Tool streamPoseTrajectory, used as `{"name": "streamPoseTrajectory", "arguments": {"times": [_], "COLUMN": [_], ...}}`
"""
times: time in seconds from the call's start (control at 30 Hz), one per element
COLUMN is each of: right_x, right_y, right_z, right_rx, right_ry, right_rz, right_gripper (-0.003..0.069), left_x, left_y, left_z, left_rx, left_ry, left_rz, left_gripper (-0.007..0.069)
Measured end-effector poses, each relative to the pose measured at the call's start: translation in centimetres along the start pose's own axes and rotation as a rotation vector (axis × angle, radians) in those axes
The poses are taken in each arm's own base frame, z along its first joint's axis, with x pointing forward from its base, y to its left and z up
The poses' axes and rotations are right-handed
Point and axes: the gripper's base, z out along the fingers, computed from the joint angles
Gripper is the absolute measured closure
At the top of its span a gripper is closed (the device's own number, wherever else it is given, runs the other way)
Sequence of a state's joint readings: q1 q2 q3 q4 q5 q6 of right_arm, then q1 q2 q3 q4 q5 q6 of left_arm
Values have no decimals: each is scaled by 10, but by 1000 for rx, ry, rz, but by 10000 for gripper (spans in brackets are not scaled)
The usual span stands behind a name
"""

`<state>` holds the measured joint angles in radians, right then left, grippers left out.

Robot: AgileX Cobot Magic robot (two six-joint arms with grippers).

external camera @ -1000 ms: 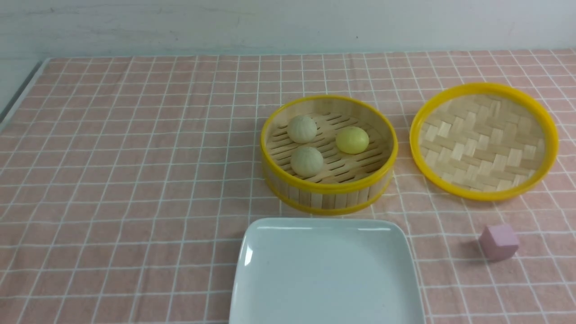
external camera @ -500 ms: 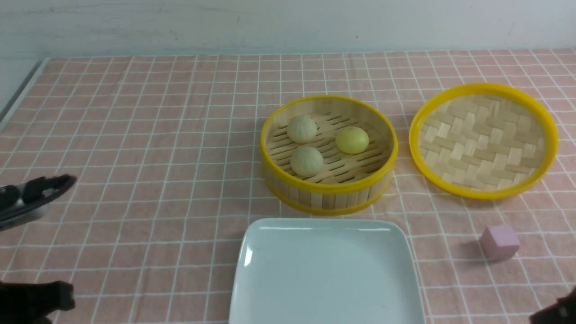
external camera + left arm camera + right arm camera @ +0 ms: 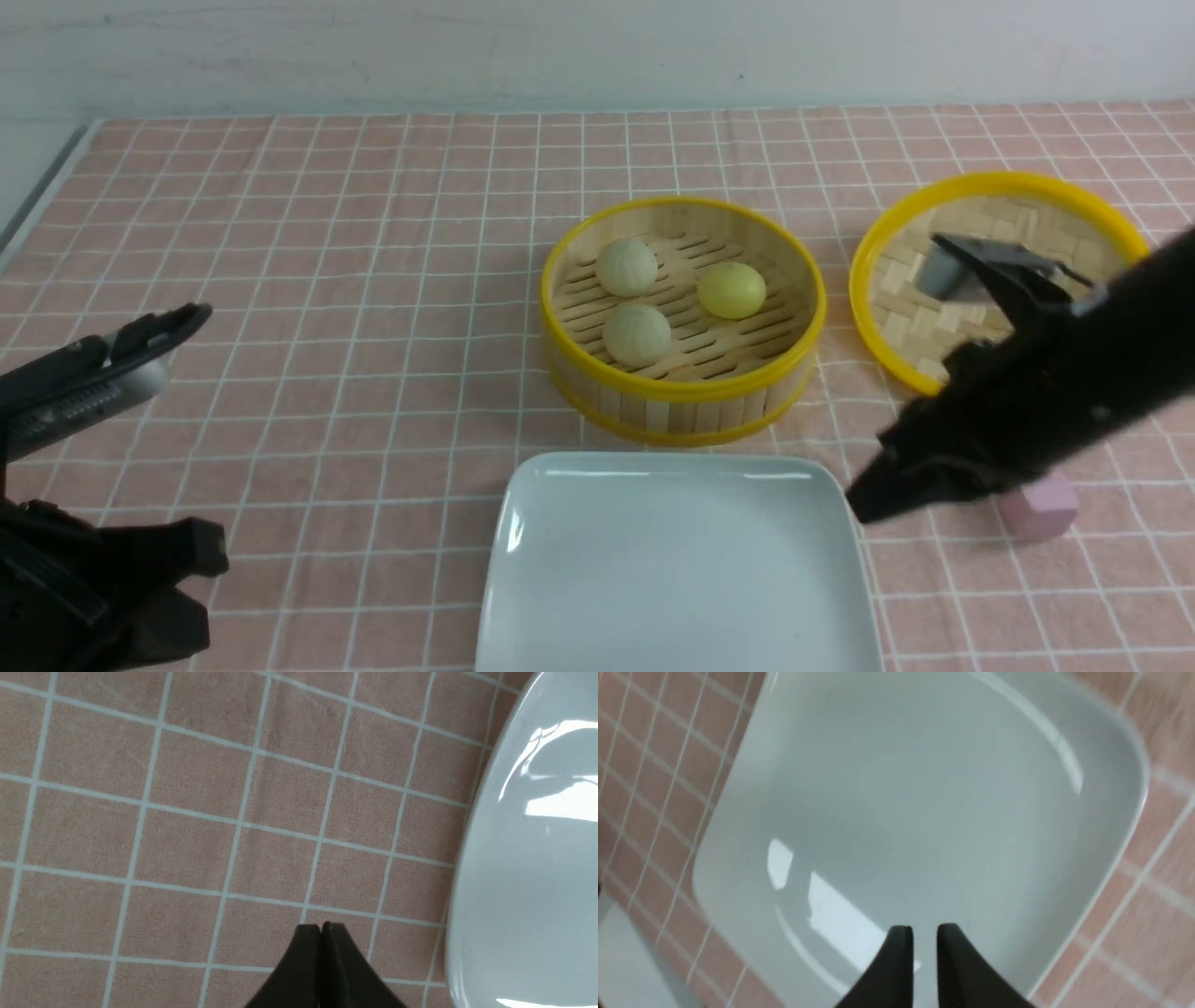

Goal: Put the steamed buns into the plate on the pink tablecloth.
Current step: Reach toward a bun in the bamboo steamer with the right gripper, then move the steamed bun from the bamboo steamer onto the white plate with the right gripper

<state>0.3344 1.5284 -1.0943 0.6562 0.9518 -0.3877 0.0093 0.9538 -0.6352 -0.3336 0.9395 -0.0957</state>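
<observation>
Three steamed buns lie in a round bamboo steamer [image 3: 681,390]: two pale pleated ones [image 3: 626,268] [image 3: 637,334] and a smooth yellow one [image 3: 731,289]. The white square plate [image 3: 672,560] sits bare in front of the steamer on the pink tablecloth [image 3: 327,233]. My left gripper [image 3: 215,551] [image 3: 320,926] hangs shut and holding nothing over the cloth, left of the plate [image 3: 528,858]. My right gripper [image 3: 859,509] [image 3: 924,928] hovers at the plate's [image 3: 901,788] far right corner. A narrow gap shows between its fingers, with nothing in it.
The steamer's woven lid [image 3: 896,289] lies upside down to the right of the steamer, partly covered by my right arm. A small pink cube [image 3: 1046,509] sits under that arm, right of the plate. The cloth's left edge runs along the table border.
Both arms have come into view: the left came down from the left, the right swung in from the lower right across the lid to the plate's corner. The buns have not moved.
</observation>
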Motion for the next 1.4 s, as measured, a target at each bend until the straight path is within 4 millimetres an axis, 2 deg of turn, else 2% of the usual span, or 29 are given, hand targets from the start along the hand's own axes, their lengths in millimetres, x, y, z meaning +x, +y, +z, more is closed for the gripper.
{"name": "streamPoseTrajectory", "arguments": {"times": [0.03, 0.07, 0.1, 0.27, 0.33, 0.37, 0.43, 0.53, 0.67, 0.77, 0.83, 0.87, 0.9, 0.97, 1.03, 1.1, 1.13, 1.2, 1.23, 1.27, 1.3, 1.33, 1.4], "right_x": [-13, -17, -35, -99, -121, -121, -141, -150, -148, -146, -147, -147, -145, -143, -140, -137, -131, -118, -110, -109, -95, -88, -77], "right_y": [-1, -2, -5, -20, -28, -30, -41, -56, -72, -78, -74, -73, -69, -59, -42, -31, -10, 14, 24, 26, 41, 48, 57], "right_z": [4, 7, 14, 32, 39, 42, 55, 77, 103, 113, 107, 106, 99, 83, 56, 39, 3, -35, -48, -51, -68, -72, -70], "right_rx": [18, 24, 50, 162, 222, 227, 288, 320, 330, 329, 324, 324, 317, 306, 295, 287, 276, 234, 204, 199, 131, 88, 19], "right_ry": [-19, -19, -45, -172, -219, -215, -244, -258, -231, -206, -202, -204, -181, -158, -143, -140, -157, -159, -139, -148, -110, -101, -76], "right_rz": [-15, -14, -36, -139, -193, -194, -246, -256, -242, -234, -237, -237, -242, -255, -289, -308, -338, -346, -340, -338, -322, -314, -296], "right_gripper": [524, 512, 466, 316, 283, 281, 268, 274, 312, 417, 509, 509, 598, 648, 650, 650, 650, 650, 650, 650, 650, 650, 650], "left_x": [0, 0, 0, 0, 0, 0, 0, 0, 0, 0, -1, -1, -1, -1, -1, -1, -1, -1, -1, -1, -1, -1, -1], "left_y": [0, 0, 0, 0, 0, 0, 0, 0, 0, 0, 1, 1, 2, 3, 4, 5, 5, 5, 5, 5, 5, 5, 5], "left_z": [0, 0, 0, 0, 0, 0, 0, 0, 0, 0, 0, 0, 0, 0, 0, 0, 0, 0, 0, 0, 0, 0, 0], "left_rx": [1, 2, 2, 3, 3, 3, 3, 3, 3, -4, -14, -14, -24, -36, -47, -52, -55, -54, -54, -54, -54, -54, -54], "left_ry": [0, 0, 0, 0, 0, 0, 1, 1, -2, -3, -4, -4, -5, -6, -7, -8, -8, -8, -8, -8, -9, -9, -13], "left_rz": [-1, -1, -2, -2, -2, -2, -3, -3, -3, 4, 11, 11, 18, 27, 35, 39, 41, 41, 41, 41, 41, 41, 41], "left_gripper": [608, 607, 606, 601, 601, 600, 596, 592, 591, 586, 583, 583, 581, 580, 578, 575, 573, 571, 570, 570, 570, 570, 568]}}
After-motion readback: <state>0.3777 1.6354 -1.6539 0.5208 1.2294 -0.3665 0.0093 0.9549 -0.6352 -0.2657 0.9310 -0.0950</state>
